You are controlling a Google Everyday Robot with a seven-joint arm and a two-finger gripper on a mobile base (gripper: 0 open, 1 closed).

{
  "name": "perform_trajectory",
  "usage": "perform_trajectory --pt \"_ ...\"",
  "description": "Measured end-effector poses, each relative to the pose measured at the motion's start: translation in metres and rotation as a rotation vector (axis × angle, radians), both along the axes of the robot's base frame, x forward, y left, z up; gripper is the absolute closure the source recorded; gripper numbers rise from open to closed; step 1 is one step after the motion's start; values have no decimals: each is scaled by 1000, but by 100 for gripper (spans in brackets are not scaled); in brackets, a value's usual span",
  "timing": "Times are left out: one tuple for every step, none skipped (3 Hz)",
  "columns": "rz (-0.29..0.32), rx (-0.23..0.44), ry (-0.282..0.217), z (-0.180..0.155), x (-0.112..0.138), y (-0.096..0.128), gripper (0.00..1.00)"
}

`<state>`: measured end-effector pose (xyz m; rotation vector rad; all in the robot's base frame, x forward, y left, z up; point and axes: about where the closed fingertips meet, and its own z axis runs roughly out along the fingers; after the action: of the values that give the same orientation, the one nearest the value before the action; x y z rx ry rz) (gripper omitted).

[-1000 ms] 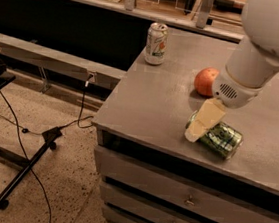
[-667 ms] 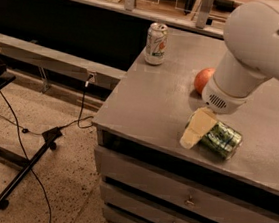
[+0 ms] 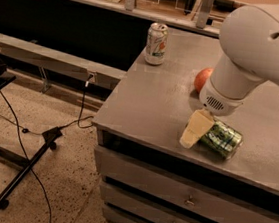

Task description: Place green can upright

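Observation:
The green can (image 3: 223,139) lies on its side near the front edge of the grey cabinet top (image 3: 155,105), its length running left to right. My gripper (image 3: 196,130), pale cream, hangs from the big white arm (image 3: 257,51). It is down at the can's left end and touches or nearly touches it. The arm hides the far side of the can's end.
A white-silver can (image 3: 156,43) stands upright at the back left corner of the top. A red-orange round fruit (image 3: 202,79) sits behind the gripper, partly hidden by the arm. Drawers lie below the front edge. Cables and a stand foot (image 3: 27,171) are on the floor to the left.
The arm has swung left and forward over the table, and the gripper has moved slightly left and down along the can's left end. The green can has not moved.

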<state>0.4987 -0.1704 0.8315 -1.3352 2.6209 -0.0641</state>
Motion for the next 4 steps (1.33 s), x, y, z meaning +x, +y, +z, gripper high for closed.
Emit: perform_trajectory --pt "1 -1 0 0 0 0 37" --pt "5 -1 -25 8 -4 -1 61" --pt "-42 -23 -40 28 -6 -23 84" --pt "-98 30 -61 60 -9 -65 100"
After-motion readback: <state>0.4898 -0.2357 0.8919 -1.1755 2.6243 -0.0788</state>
